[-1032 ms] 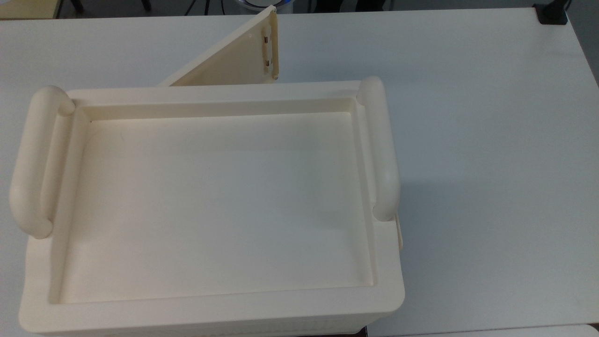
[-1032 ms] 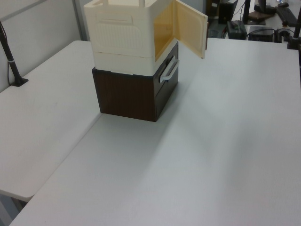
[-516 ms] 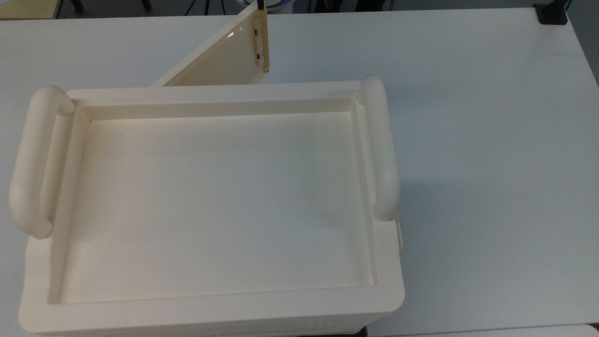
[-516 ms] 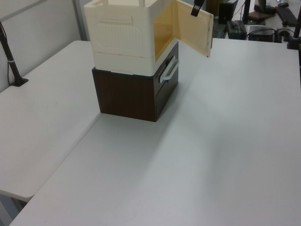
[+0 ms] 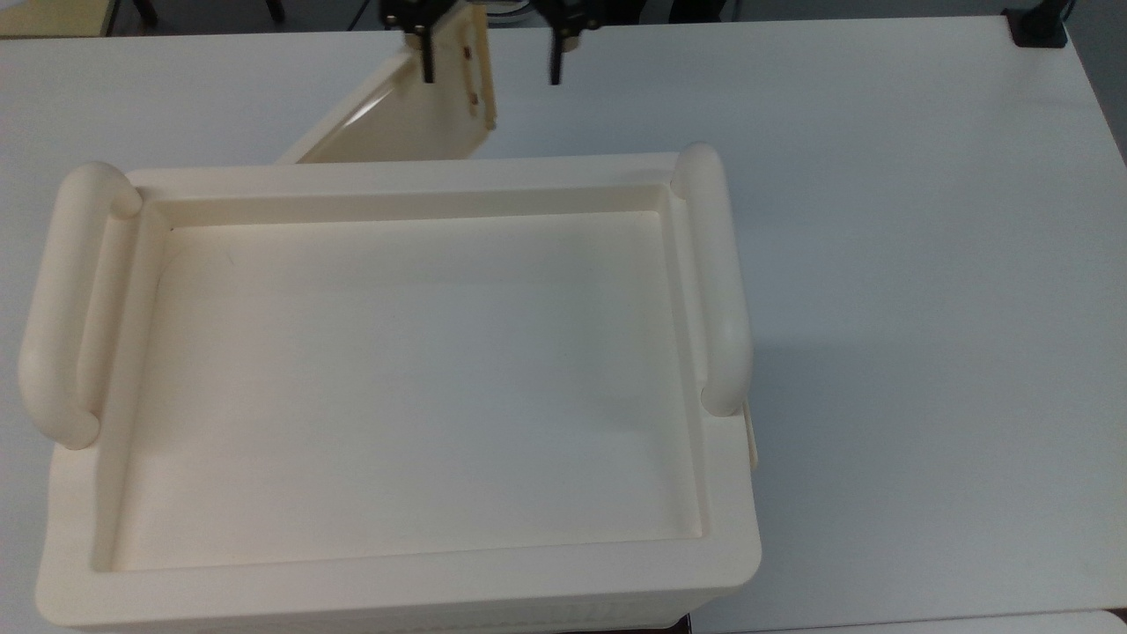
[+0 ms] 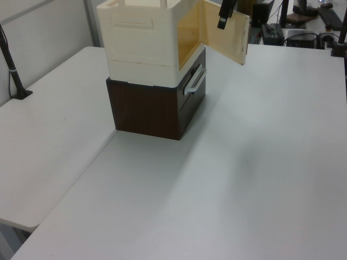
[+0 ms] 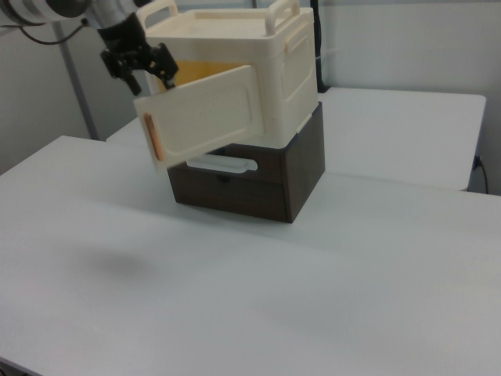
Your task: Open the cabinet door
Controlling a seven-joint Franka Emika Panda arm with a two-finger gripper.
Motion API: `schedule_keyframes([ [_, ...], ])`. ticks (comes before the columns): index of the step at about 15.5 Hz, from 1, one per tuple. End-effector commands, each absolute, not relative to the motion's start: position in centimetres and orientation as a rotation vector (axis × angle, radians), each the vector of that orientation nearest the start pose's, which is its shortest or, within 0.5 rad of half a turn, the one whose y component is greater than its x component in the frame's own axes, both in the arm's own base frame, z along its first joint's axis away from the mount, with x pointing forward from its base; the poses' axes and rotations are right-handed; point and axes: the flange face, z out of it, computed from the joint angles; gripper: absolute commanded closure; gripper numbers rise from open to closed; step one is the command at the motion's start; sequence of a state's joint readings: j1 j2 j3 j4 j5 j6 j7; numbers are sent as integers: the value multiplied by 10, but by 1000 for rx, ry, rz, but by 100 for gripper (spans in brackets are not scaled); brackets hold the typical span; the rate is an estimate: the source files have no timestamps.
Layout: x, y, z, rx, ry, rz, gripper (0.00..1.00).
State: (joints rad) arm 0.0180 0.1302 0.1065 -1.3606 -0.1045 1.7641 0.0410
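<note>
At the top edge of the top view, the gripper (image 5: 490, 55) hangs with fingers spread, straddling the free edge of the cabinet door (image 5: 414, 119), which stands swung well out from the cabinet (image 5: 414, 586). A finger could snag that edge and knock the door back.

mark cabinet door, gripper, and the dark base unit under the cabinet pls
cabinet door (image 7: 205, 116), right view, middle of the outer face of the swung-open panel.
gripper (image 5: 489, 63), top view, gap midway between its two black fingertips, spread apart.
dark base unit (image 6: 145, 108), left view, bare brown side wall.
</note>
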Motion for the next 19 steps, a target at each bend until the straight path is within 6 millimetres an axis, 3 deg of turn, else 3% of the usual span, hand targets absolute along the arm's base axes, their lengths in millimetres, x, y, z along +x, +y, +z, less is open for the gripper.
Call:
schedule_keyframes([
  [1,599,25,665,-3225,-219,-307,0],
  [8,593,32,643,-3229,-247,-163,0],
  [16,575,35,599,-3224,-218,12,0],
  [19,573,37,597,-3222,-177,23,0],
])
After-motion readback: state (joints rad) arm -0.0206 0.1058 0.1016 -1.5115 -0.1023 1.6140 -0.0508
